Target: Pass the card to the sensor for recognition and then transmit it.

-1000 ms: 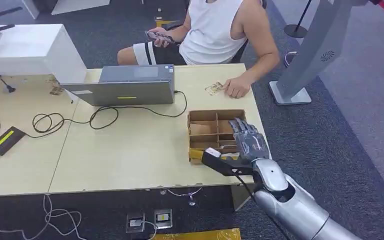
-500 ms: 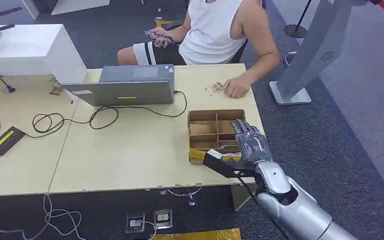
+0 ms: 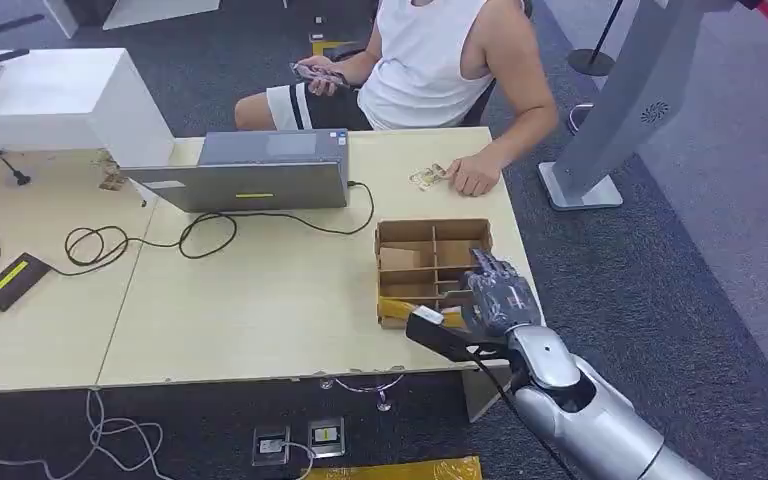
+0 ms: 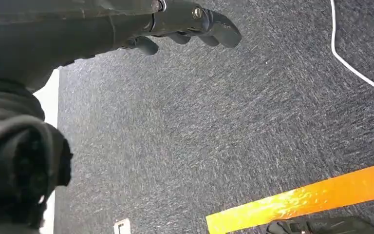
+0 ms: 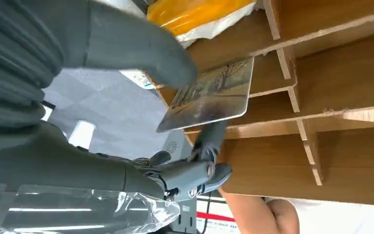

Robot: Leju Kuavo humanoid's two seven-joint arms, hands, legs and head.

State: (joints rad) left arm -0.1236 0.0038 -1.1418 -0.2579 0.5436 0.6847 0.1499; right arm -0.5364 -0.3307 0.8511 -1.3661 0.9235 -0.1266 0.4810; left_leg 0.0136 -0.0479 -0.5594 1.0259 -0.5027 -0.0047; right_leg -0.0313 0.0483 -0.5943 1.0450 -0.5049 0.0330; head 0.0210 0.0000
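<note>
The right hand (image 3: 500, 295) is seen over the near compartments of the brown divided cardboard box (image 3: 430, 232) at the right end of the pale wooden table (image 3: 260, 300). In the right wrist view, a flat rectangular card printed with a tree picture (image 5: 209, 95) is pinched between thumb and a dark finger, just above the dividers. Judged step: card pickup. Next, a clean lift clear of the dividers is called for, then presentation to the sensor, not identified. The left hand (image 4: 185, 22) hangs over grey carpet, fingers loosely curled, nothing held.
</note>
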